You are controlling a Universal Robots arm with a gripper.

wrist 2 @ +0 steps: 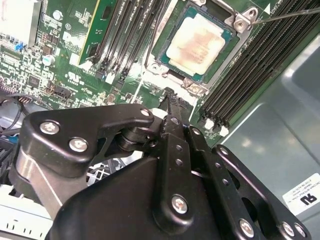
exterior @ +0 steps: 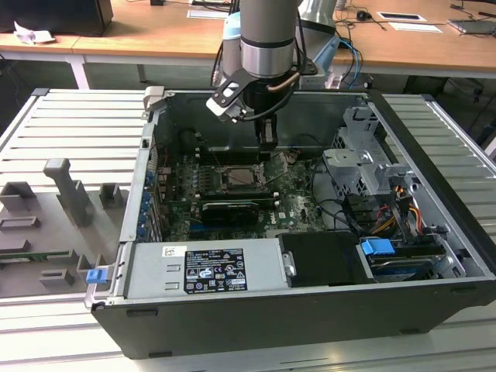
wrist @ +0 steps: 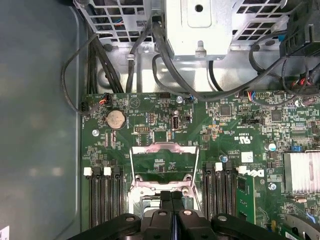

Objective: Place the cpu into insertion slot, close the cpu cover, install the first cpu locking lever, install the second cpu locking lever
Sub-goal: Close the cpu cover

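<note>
The cpu point(wrist 2: 196, 44), a pale silver-beige square, lies flat in the insertion slot point(wrist 2: 243, 22) on the green board; in the exterior view the cpu point(exterior: 242, 178) sits at the board's middle. The cpu cover point(wrist: 162, 147), a silvery frame with a cut-out centre, stands raised off the slot. My gripper point(exterior: 268, 147) hangs just over the slot's far edge, its black fingers pressed together. The shut gripper point(wrist: 171, 197) sits right at the cover's near edge, and the gripper point(wrist 2: 171, 95) ends close to the slot's corner bracket. A thin wire lever point(wrist 2: 290, 15) sticks out beside the slot.
Black memory slots point(wrist 2: 245, 75) flank the socket on both sides. A metal drive cage point(exterior: 364, 163) with cables stands at the exterior view's right. A long black card point(exterior: 232, 209) and the grey power supply point(exterior: 205, 267) lie nearer the front. Case walls enclose the board.
</note>
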